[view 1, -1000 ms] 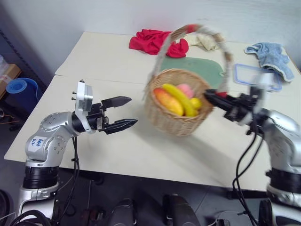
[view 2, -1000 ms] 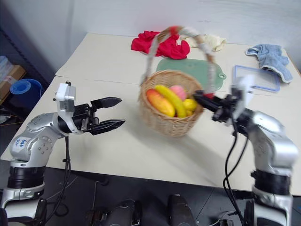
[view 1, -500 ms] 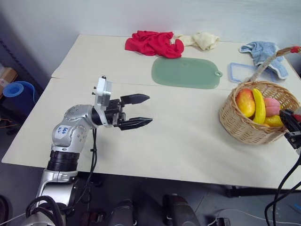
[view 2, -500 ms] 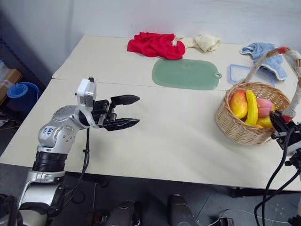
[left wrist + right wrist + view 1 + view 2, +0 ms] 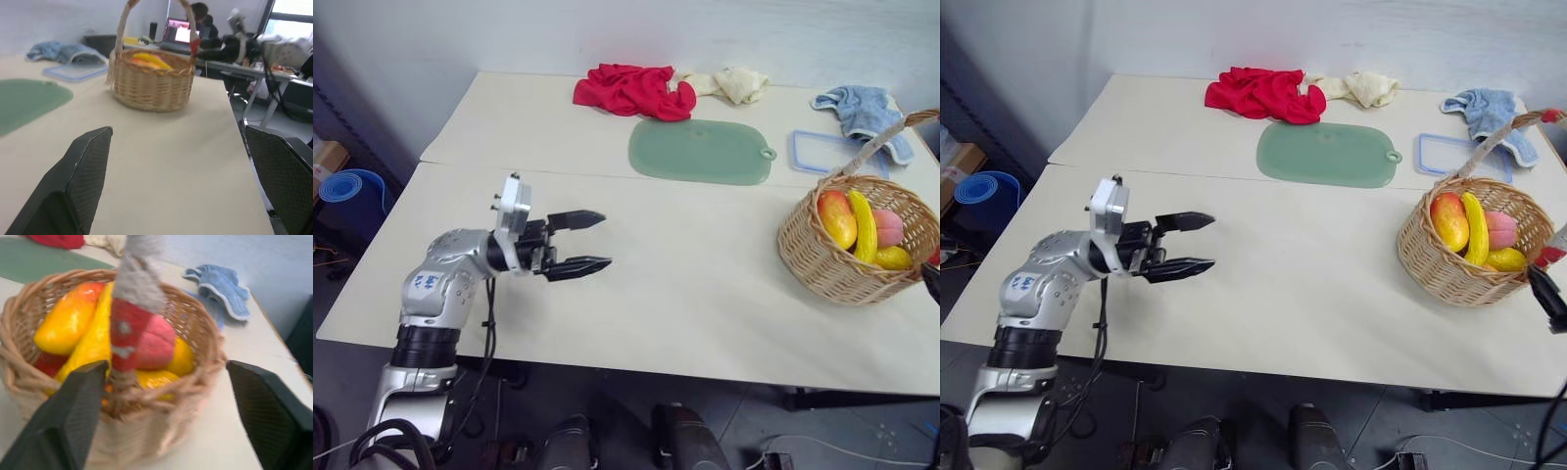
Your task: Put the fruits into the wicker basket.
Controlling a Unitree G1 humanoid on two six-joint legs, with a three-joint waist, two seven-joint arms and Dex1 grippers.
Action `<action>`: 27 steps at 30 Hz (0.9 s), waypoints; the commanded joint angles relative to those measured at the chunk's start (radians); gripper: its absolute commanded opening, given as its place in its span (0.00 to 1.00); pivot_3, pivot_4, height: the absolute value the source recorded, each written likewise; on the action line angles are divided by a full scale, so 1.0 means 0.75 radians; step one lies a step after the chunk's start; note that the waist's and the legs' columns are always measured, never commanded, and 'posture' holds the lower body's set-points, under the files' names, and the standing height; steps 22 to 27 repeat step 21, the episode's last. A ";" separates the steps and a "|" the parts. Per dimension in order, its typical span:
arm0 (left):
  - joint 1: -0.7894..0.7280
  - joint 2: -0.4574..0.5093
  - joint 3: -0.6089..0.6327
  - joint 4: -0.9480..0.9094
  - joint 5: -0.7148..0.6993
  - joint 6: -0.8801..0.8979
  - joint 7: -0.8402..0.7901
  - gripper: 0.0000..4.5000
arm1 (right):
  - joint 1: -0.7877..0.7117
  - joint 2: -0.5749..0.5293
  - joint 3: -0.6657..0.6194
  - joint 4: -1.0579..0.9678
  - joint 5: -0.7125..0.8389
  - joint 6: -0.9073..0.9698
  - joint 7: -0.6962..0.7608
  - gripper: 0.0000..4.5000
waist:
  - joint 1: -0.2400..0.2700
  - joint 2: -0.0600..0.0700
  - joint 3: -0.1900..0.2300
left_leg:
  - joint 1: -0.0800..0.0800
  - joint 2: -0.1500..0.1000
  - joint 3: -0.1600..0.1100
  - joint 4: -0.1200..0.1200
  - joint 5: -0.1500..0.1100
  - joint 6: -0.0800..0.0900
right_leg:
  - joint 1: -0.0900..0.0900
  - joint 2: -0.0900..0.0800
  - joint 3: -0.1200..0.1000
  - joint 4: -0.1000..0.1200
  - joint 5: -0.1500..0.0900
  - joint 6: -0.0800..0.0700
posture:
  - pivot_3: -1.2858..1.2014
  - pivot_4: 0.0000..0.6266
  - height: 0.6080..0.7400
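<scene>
Head views: the left gripper (image 5: 594,240) hangs over the bare table (image 5: 685,284), well to the left of the basket (image 5: 850,264); its two black fingers stand wide apart with nothing between them. The basket sits near the table's right edge. In it lie the mango (image 5: 837,217), the banana (image 5: 864,227), the peach (image 5: 887,225) and a lemon (image 5: 893,258). Its handle (image 5: 881,142) arches up toward the far side. A black finger (image 5: 1547,297) of the right gripper shows just right of the basket, apart from its wall. Beyond the basket lie a green mat (image 5: 701,151), a clear lid (image 5: 832,152), a blue cloth (image 5: 862,106), a red cloth (image 5: 631,88) and a cream cloth (image 5: 732,83). On the floor to the table's left is a blue roll (image 5: 350,186).

Left wrist view: both fingers (image 5: 80,183) rise far apart, empty, over the tabletop. The basket stands ahead of them, well apart, fruit showing over its rim. Behind the basket are desks, a lit laptop (image 5: 178,33) and a seated person (image 5: 201,17).

Right wrist view: the right gripper (image 5: 176,416) is spread wide, one finger in front of the basket's near wall and the other off to the basket's right, holding nothing. The red and white wrapped handle rises just in front of it. Banana, mango, peach and lemon fill the basket.
</scene>
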 commanded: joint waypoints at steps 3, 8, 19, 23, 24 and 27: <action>0.181 0.044 0.065 -0.003 0.159 -0.199 0.101 1.00 | 0.291 0.000 -0.066 -0.187 0.016 -0.176 0.300 0.99 | 0.000 0.000 0.000 | 0.006 0.002 -0.001 -0.001 -0.001 -0.001 | 0.007 0.000 0.000 -0.004 0.000 -0.001 | 0.52 0.24 1.00; 0.413 0.144 0.041 0.007 0.466 -0.582 0.185 1.00 | 0.399 0.088 0.225 -0.197 -0.112 -0.579 0.554 0.99 | -0.006 -0.003 -0.001 | 0.038 0.006 -0.001 -0.014 -0.016 0.004 | 0.039 -0.001 0.000 -0.020 -0.001 -0.002 | 0.52 0.24 1.00; 0.571 0.107 0.112 -0.095 0.455 -0.660 0.333 1.00 | -0.181 0.113 0.868 0.057 -0.248 -0.729 0.593 0.99 | 0.004 -0.002 -0.001 | 0.042 0.002 -0.003 -0.019 -0.015 0.004 | 0.041 -0.016 -0.012 -0.020 -0.003 -0.007 | 0.52 0.24 1.00; 0.583 0.109 0.129 -0.129 0.441 -0.642 0.358 1.00 | -0.237 0.128 0.900 0.115 -0.252 -0.760 0.577 0.99 | 0.005 -0.002 -0.001 | 0.041 0.001 -0.003 -0.019 -0.014 0.003 | 0.040 -0.017 -0.013 -0.019 -0.003 -0.007 | 0.52 0.24 1.00; 0.583 0.109 0.129 -0.129 0.441 -0.642 0.358 1.00 | -0.237 0.128 0.900 0.115 -0.252 -0.760 0.577 0.99 | 0.005 -0.002 -0.001 | 0.041 0.001 -0.003 -0.019 -0.014 0.003 | 0.040 -0.017 -0.013 -0.019 -0.003 -0.007 | 0.52 0.24 1.00; 0.583 0.109 0.129 -0.129 0.441 -0.642 0.358 1.00 | -0.237 0.128 0.900 0.115 -0.252 -0.760 0.577 0.99 | 0.005 -0.002 -0.001 | 0.041 0.001 -0.003 -0.019 -0.014 0.003 | 0.040 -0.017 -0.013 -0.019 -0.003 -0.007 | 0.52 0.24 1.00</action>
